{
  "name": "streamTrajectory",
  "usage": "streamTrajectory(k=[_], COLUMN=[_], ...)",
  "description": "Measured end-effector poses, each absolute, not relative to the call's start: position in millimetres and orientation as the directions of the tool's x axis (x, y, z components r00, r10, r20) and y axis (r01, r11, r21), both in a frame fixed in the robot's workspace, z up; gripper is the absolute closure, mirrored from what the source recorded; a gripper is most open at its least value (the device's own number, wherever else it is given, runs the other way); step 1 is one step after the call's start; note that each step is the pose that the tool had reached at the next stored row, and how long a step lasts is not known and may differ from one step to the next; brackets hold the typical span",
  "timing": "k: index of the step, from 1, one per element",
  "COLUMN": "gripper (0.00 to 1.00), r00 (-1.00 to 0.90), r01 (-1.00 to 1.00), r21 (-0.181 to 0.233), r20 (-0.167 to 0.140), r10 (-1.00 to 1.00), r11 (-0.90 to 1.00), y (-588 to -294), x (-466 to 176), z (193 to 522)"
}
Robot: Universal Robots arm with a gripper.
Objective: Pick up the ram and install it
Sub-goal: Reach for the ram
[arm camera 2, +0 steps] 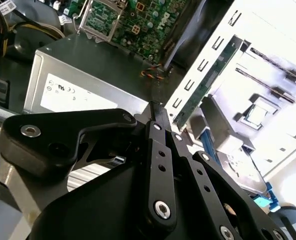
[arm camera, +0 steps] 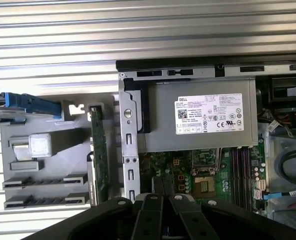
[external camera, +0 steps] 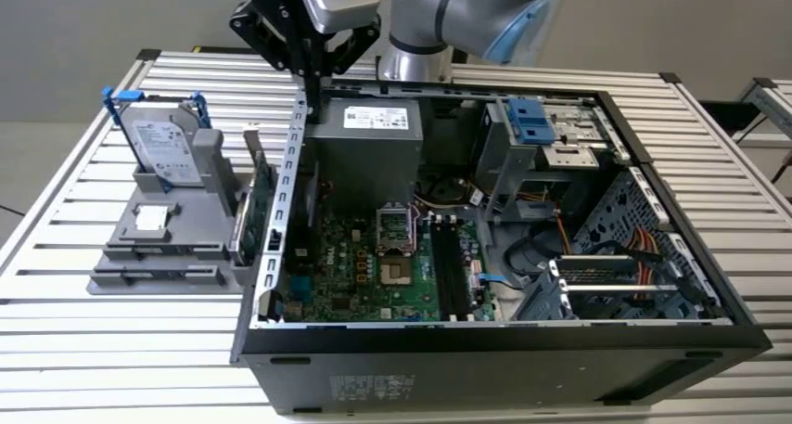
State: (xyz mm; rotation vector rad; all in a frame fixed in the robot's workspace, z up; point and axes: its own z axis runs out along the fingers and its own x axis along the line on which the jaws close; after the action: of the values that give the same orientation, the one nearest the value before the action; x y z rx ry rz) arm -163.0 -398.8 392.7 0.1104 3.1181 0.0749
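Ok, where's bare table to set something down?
Bare slats of the table on the near side of the holder, and on the exterior view's right of the case. Crowded inside the case and on the holder.

Grey arm (external camera: 470, 16) bent over, black gripper (external camera: 312, 104) pointing straight down.
The arm rises by the table's (external camera: 74, 368) far edge in the exterior view; in both wrist views its slim fingers (arm camera 2: 158, 115) (arm camera: 159, 187) lie pressed together.

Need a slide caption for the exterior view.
Gripper hangs over the open computer case by the power supply; hard drive stands in the parts holder.
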Motion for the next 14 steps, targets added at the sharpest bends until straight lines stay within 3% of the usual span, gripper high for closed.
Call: streamTrajectory(k=[14], gripper=[1.00], r00=[-0.997], r01=[0.071], r21=[0.048], r20=[-0.012], r10=[0.071], r11=[0.996], y=[-398.8], x=[-185.7], z=[392.6])
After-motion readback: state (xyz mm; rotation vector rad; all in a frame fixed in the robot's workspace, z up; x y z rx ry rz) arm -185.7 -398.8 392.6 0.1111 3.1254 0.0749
